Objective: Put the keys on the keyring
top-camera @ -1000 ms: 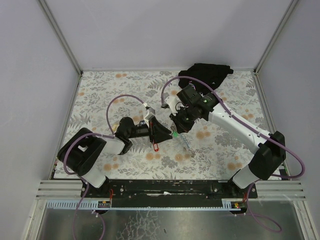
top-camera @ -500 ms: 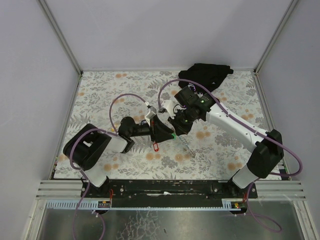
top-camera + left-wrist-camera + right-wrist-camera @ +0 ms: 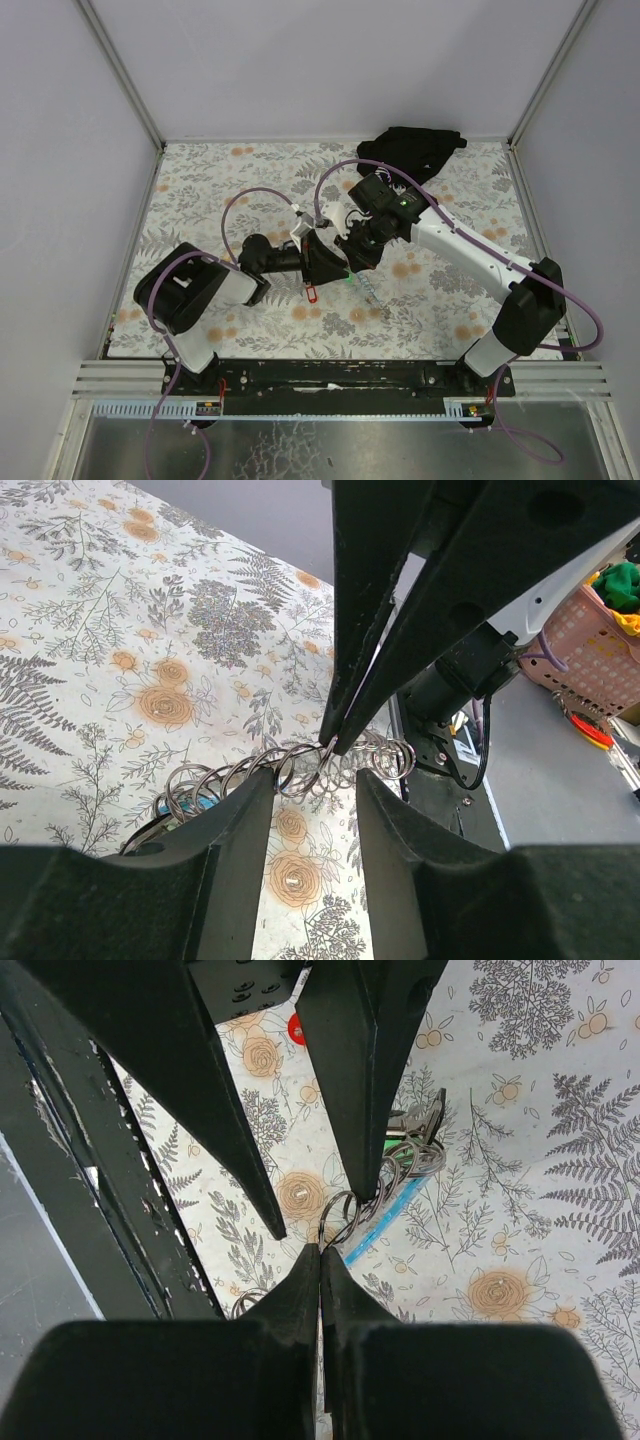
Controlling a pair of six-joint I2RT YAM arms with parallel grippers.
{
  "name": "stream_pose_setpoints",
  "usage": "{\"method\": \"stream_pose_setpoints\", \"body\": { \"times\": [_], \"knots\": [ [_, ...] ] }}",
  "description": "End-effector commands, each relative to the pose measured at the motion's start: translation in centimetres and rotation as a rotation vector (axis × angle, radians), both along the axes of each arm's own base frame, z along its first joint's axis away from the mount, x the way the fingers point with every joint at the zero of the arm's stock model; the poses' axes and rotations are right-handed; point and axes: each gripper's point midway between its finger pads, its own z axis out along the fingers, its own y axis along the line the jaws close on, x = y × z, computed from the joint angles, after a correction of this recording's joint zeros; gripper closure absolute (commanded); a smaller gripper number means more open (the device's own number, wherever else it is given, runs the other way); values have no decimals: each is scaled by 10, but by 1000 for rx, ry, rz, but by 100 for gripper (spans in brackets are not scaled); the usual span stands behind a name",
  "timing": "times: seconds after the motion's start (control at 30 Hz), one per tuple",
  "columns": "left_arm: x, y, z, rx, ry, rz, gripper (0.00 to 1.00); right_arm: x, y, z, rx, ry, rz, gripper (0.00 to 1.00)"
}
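Closest to me, the red key lies flat on the table, just below where the two arms meet. Nothing's holding it, and I'd say it isn't on the ring yet.

Next to it the strap runs diagonally. Its loose end trails toward the near right and its ring end points up-left into the grippers, so that diagonal is the long axis. There's a green tag right where it meets them.

The keyring is really a string of wire loops, and from the left wrist camera it runs side to side across the gap. The left gripper has its fingers apart on either side of those loops. I can't see it clamping anything.

The right gripper comes in from the other side with its fingers tight together, tips right at the loops. It might be nipping a single wire, but I honestly can't tell.

My guess is they're trying to get one loop pinned down so a key can slide on. To do that well, I'd have one gripper hold the ring steady, pick one loop rather than the whole bunch, and go slowly because wire that thin slips out of a pinch easily.

Way at the back there's a black cloth bundle, not involved.
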Motion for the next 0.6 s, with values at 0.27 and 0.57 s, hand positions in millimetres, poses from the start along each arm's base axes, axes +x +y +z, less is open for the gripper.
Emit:
{"method": "stream_pose_setpoints", "body": {
  "times": [0.27, 0.57],
  "knots": [
    [-6, 11, 29, -72, -99, 6, 63, 5, 15, 11, 73, -44, 24, 100],
    [-3, 9, 30, -78, -94, -6, 64, 2, 19, 16, 104, -44, 34, 100]
  ]
}}
